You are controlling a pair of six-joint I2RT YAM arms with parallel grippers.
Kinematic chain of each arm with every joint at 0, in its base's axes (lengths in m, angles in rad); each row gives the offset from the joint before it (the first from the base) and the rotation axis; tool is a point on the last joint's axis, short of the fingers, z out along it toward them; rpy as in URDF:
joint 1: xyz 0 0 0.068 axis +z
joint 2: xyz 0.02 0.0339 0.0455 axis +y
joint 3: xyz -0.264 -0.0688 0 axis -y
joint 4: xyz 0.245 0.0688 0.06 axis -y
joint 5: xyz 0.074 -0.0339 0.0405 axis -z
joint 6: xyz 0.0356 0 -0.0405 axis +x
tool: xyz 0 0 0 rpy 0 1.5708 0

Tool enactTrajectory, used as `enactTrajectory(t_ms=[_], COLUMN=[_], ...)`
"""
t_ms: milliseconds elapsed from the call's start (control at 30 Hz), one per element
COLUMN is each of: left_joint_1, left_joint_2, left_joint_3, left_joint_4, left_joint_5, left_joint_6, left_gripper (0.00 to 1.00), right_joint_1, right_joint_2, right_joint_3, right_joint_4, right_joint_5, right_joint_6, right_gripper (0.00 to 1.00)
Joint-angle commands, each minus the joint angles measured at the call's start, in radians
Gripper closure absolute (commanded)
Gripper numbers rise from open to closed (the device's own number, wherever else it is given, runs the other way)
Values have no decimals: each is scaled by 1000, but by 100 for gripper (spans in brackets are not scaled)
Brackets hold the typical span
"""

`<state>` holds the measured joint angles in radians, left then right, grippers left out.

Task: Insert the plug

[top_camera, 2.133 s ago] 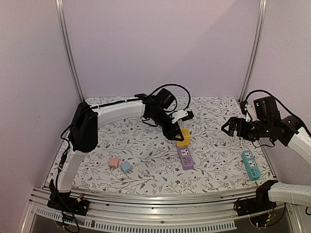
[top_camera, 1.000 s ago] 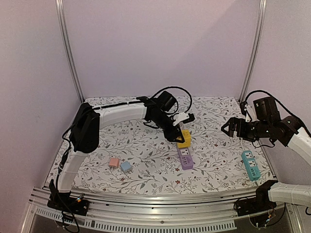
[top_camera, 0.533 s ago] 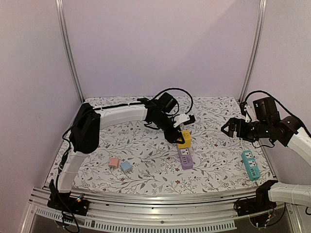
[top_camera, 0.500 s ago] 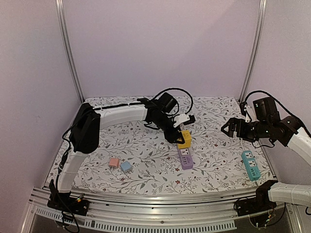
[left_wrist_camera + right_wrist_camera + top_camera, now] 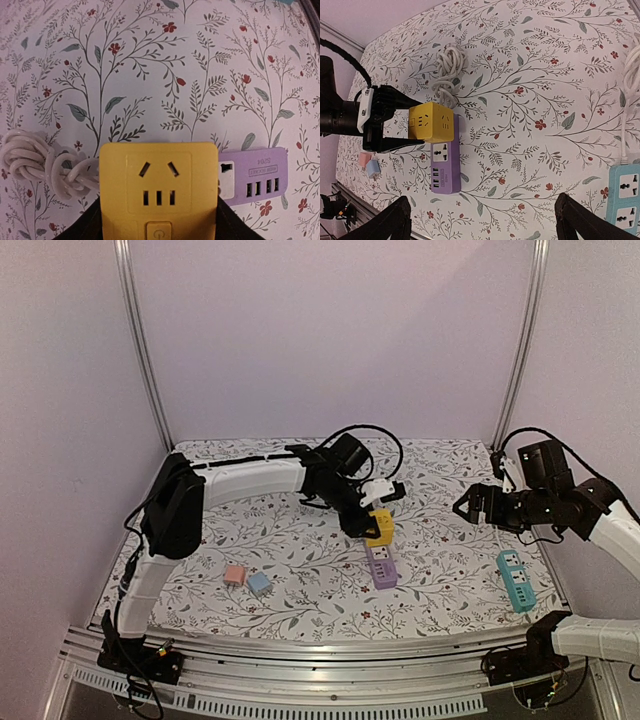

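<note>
The yellow cube-shaped plastic socket adapter [image 5: 158, 190] has a smooth, satin face with little shine. The purple flat plastic power strip [image 5: 252, 172] is just as smooth and matt. The white coiled cable [image 5: 30, 160] has a smooth, faintly glossy, rubbery-looking sheath. The floral-printed table covering [image 5: 200, 75] is flat and matt; whether it is cloth or paper cannot be told. The silver metal frame posts [image 5: 144, 350] carry a dull sheen.

On the floral-patterned counter [image 5: 300, 540], a yellow plastic cube plug [image 5: 379, 526] sits over the far end of a purple plastic power strip [image 5: 382, 568]. A white coiled cable [image 5: 449, 62] lies just behind the cube. A teal plastic power strip [image 5: 514, 580] lies well to the right. A small pink block [image 5: 235, 574] and a small blue block [image 5: 259, 583] sit side by side at the near left.
</note>
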<state>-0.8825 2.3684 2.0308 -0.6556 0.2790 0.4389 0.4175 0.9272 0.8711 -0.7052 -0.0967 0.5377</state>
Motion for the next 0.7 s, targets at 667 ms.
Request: enactTrajectory(t_ms=[667], left_joint_1=[167], left_joint_2=[-170], left_joint_3=[-411], left_joint_4=[-165], left_joint_5=[-245], left_joint_6=[-130], left_gripper=[100], right_joint_1=[-4], right_joint_2=[69], right_joint_3=[-20], right_joint_4=[60], right_joint_5=[-66], right_joint_6=[-24], right_gripper=[1])
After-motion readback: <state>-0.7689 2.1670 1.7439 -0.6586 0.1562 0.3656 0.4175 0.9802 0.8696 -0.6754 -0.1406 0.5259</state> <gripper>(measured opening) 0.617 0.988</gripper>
